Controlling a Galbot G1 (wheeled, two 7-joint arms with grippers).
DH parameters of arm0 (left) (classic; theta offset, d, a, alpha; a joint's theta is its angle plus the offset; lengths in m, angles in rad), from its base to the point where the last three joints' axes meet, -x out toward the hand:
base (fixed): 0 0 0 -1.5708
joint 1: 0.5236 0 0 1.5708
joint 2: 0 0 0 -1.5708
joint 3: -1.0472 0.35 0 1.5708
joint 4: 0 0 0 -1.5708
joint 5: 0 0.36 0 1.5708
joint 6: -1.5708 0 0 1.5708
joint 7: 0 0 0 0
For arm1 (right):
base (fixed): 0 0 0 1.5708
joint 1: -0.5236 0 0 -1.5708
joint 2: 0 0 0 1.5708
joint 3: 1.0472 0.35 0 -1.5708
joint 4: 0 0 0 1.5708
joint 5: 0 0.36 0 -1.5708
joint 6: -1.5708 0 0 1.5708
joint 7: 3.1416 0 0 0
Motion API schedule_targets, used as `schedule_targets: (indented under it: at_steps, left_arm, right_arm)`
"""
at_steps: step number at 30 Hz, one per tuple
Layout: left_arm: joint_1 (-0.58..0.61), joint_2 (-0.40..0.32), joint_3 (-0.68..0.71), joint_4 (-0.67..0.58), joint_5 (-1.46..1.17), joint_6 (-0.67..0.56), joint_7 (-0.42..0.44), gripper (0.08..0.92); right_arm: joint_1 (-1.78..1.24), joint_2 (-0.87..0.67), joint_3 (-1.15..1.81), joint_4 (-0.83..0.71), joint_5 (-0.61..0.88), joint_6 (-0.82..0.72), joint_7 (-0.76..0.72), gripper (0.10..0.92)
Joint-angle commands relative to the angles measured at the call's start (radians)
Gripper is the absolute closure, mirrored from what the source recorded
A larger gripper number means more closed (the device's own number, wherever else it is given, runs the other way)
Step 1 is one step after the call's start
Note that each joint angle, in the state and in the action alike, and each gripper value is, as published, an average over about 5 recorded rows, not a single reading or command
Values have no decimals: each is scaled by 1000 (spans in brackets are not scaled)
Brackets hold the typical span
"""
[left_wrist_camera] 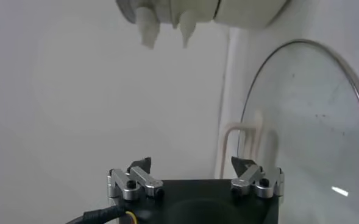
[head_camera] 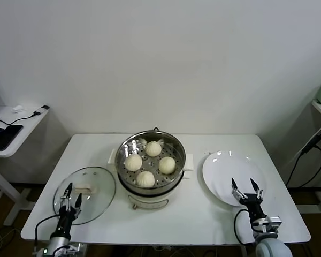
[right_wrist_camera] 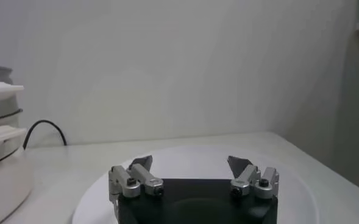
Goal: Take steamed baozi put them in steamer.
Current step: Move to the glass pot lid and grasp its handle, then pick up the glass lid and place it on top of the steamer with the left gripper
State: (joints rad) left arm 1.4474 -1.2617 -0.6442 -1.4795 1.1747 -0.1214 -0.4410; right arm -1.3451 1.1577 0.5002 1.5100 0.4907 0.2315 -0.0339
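Both grippers sit nearest, empty with fingers spread: left gripper over the glass lid, right gripper over the plate. Beyond, four baozi apparently already fill the steamer; a careless reach could knock the lid.

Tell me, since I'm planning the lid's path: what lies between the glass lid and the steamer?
In the head view, only a narrow strip of bare white table separates the glass lid from the steamer; nothing stands there.
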Motion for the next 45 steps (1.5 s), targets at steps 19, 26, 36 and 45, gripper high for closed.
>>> schedule_targets:
  at_steps: [19, 26, 36, 45]
  left_arm:
    - [-134, 10, 22, 158, 125, 54, 13, 335]
    - [-146, -1, 22, 170, 127, 53, 6, 543]
    - [-119, -4, 9, 105, 100, 59, 17, 827]
    - [38, 110, -44, -250, -114, 174, 236, 869]
  right_arm:
    - [5, 10, -4, -3, -27, -15, 1, 203]
    - [7, 12, -14, -1, -35, -17, 2, 203]
    - [1, 23, -16, 7, -49, -17, 0, 203]
    - [-6, 23, -11, 38, -74, -34, 15, 203]
